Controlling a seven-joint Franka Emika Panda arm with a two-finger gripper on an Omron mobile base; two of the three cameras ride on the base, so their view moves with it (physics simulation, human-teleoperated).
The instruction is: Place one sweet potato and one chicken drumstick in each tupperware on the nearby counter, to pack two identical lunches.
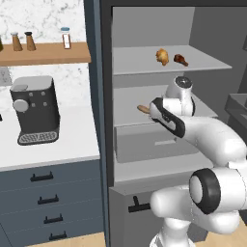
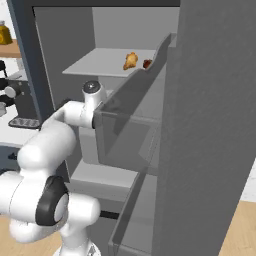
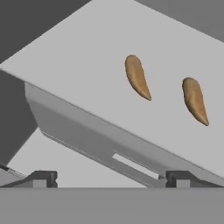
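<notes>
Listing contents of an open tall fridge cabinet with pale grey shelves, beside a smooth white countertop (image 1: 72,144) over dark blue-grey drawers.

Upper shelf (image 1: 144,62): one golden-brown lumpy chicken drumstick (image 1: 162,56) and, near it to the right, one darker reddish-brown drumstick (image 1: 181,59); the two lie apart.

Middle shelf (image 3: 87,57): two slim tapered tan-orange sweet potato pieces, the first (image 3: 137,77) and the second (image 3: 194,100), lying side by side, apart, pointed ends turned the same way. From the left base view the tip of one piece shows just left of the arm's wrist.

White two-finger gripper (image 3: 109,178): dark fingertips (image 3: 43,178) spread wide, released, grasping nothing; it hangs short of the middle shelf's front edge, both sweet potatoes ahead of it and untouched.

Countertop: a dark grey coffee machine (image 1: 34,110) stands on it. A wooden wall shelf (image 1: 46,53) above carries small shakers and a jar.
</notes>
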